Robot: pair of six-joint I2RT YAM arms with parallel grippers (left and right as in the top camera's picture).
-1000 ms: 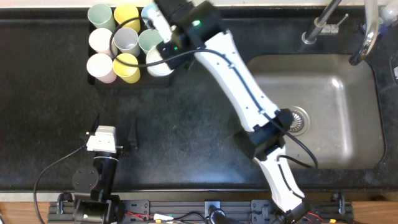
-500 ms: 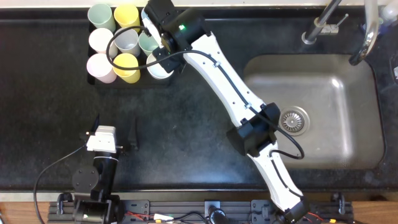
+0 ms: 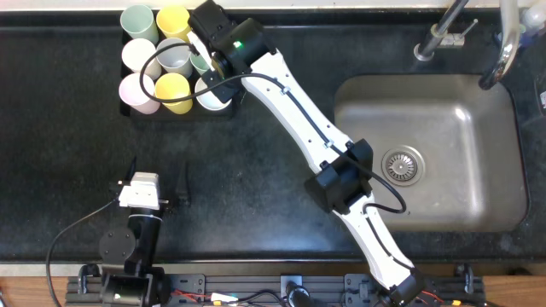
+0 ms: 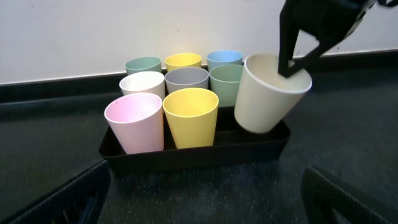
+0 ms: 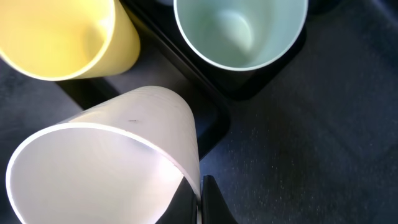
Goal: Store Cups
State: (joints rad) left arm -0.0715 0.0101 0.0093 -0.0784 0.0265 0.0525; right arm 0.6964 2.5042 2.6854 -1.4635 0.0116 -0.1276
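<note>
The right gripper (image 4: 293, 65) is gripping a tilted white cup (image 4: 267, 93) by its rim at the tray's (image 4: 186, 158) corner, while the left gripper (image 3: 159, 177) is sitting open, well apart from the tray.

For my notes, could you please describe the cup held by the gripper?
Left of the sink sits a black tray of cups. At its front right corner, a cream cup is the only one tilted, held by the right gripper.

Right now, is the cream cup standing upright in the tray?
No, the cream cup is tilted, pinched at its rim by the right gripper at the black tray's corner.
</note>
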